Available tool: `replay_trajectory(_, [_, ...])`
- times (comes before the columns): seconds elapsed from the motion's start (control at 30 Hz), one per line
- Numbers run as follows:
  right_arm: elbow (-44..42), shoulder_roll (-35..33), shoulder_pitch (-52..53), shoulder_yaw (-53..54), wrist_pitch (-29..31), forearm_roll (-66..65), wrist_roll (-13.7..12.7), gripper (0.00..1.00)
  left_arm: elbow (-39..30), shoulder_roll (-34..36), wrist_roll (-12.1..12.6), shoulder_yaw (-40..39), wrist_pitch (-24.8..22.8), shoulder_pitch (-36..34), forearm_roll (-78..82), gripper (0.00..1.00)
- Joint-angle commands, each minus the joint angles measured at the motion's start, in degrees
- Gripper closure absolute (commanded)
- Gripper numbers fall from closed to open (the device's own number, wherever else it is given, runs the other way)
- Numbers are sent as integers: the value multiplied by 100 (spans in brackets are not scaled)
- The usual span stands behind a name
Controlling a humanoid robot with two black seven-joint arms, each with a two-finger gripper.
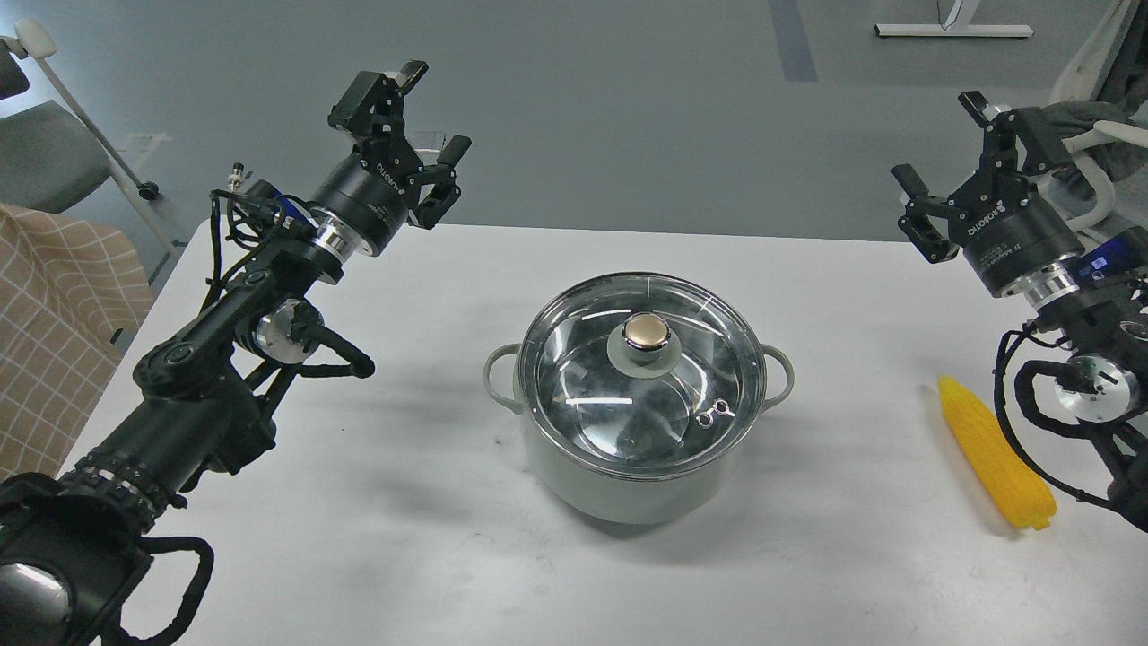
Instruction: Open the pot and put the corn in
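The pale grey-green pot [628,484] stands in the middle of the white table [430,556]. Its round glass lid [642,377] with a metal knob [647,331] sits closed on it. The yellow corn cob [994,452] lies on the table at the right, partly behind my right arm's cable. My left gripper [434,109] is open and empty, raised above the table's far left edge. My right gripper [942,135] is open and empty, raised above the far right edge, well behind the corn.
A grey chair [45,152] and a checked cloth [54,314] are left of the table. A white chair [1094,144] stands behind my right arm. Grey floor lies beyond the table's far edge.
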Motion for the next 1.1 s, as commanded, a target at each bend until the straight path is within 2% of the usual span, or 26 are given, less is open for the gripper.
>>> replay_trajectory(0.0, [11, -18, -2, 0, 0, 7, 0, 1, -76, 3, 4, 16, 24, 0, 9, 2])
replay_trajectory(0.67, [19, -80, -11, 0, 0, 7, 0, 1, -138, 3, -5, 60, 94, -9, 26, 2])
replay_trajectory(0.87, [19, -80, -20, 0, 0, 7, 0, 1, -410, 126, -14, 104, 112, 0, 228, 2])
replay_trajectory(1.07, [19, -115, -20, 0, 0, 7, 0, 1, -788, 363, -145, 104, 103, -61, 1001, 2])
